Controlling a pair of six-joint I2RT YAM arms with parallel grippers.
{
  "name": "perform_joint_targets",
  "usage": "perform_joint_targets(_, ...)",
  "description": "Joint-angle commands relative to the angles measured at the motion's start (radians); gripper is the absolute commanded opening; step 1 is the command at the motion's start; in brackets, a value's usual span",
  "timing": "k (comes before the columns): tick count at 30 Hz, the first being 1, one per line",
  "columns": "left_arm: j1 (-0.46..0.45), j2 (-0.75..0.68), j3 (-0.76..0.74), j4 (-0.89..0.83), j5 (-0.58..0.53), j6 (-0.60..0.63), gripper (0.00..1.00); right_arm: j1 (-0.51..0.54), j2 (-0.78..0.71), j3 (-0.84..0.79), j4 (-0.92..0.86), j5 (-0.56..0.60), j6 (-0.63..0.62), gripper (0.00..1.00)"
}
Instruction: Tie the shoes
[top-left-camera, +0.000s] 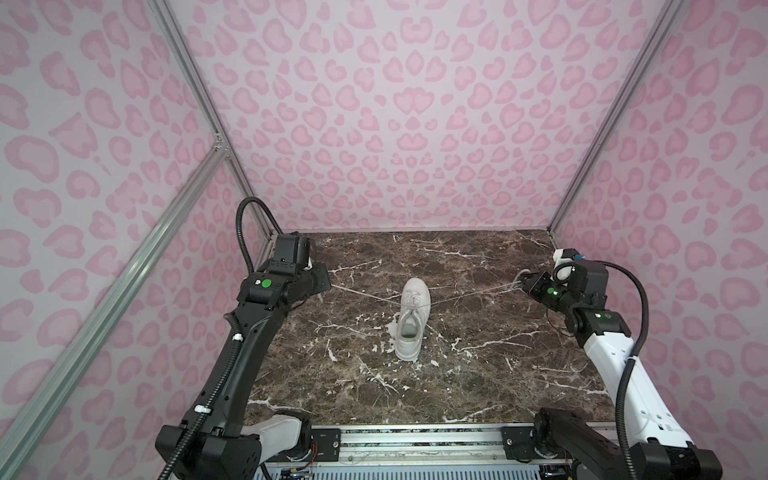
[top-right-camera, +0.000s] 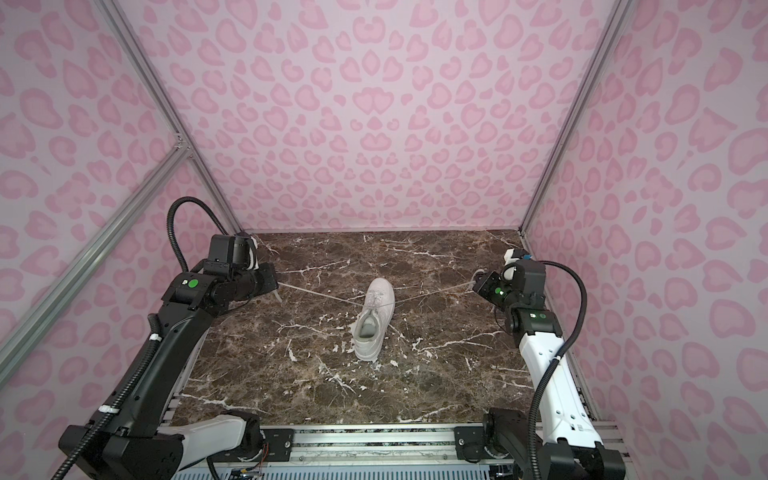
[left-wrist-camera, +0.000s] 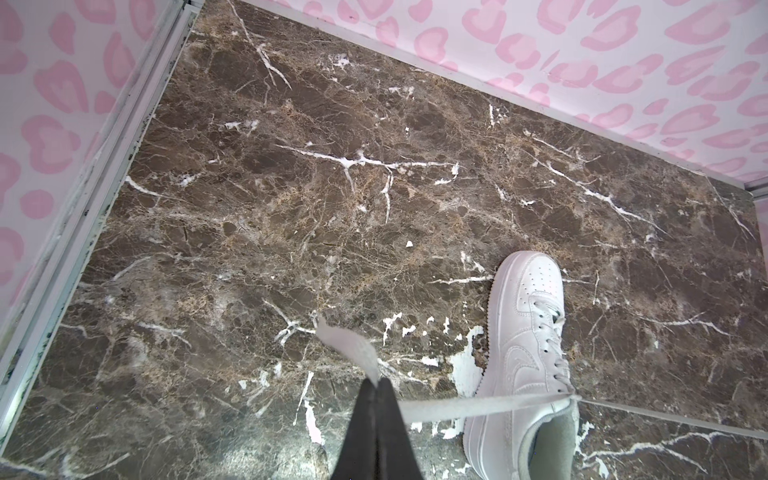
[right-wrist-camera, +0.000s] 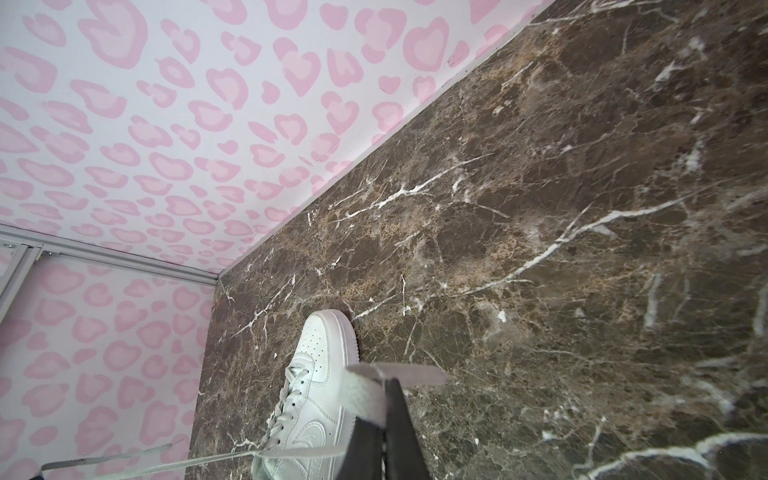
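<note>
Nearest me, the white sneaker (top-left-camera: 411, 320) stood in the middle of the table (top-left-camera: 478, 374), heel toward me, placed, I judged, so each arm could pull sideways and cinch the crossing. Beyond it, the left tool (top-left-camera: 326, 286) was clamped on the left lace (top-left-camera: 361, 294) and the right tool (top-left-camera: 521, 283) on the right lace (top-left-camera: 469, 294). Both laces were taut, with the arms reaching forward and splayed toward the side walls.
</note>
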Motion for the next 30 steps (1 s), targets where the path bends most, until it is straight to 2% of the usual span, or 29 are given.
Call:
perform_joint_targets(1, 0.002, -0.02, -0.005, 0.013, -0.068, -0.005, 0.03, 0.001, 0.002, -0.004, 0.042, 0.033, 0.001, 0.0)
perform_joint_targets(21, 0.002, 0.01, -0.004, 0.022, 0.005, -0.025, 0.03, -0.056, 0.049, 0.064, 0.037, 0.002, -0.022, 0.0)
perform_joint_targets(30, 0.005, 0.024, -0.108, 0.045, 0.015, -0.035, 0.04, -0.061, -0.003, -0.046, 0.057, 0.022, -0.002, 0.0)
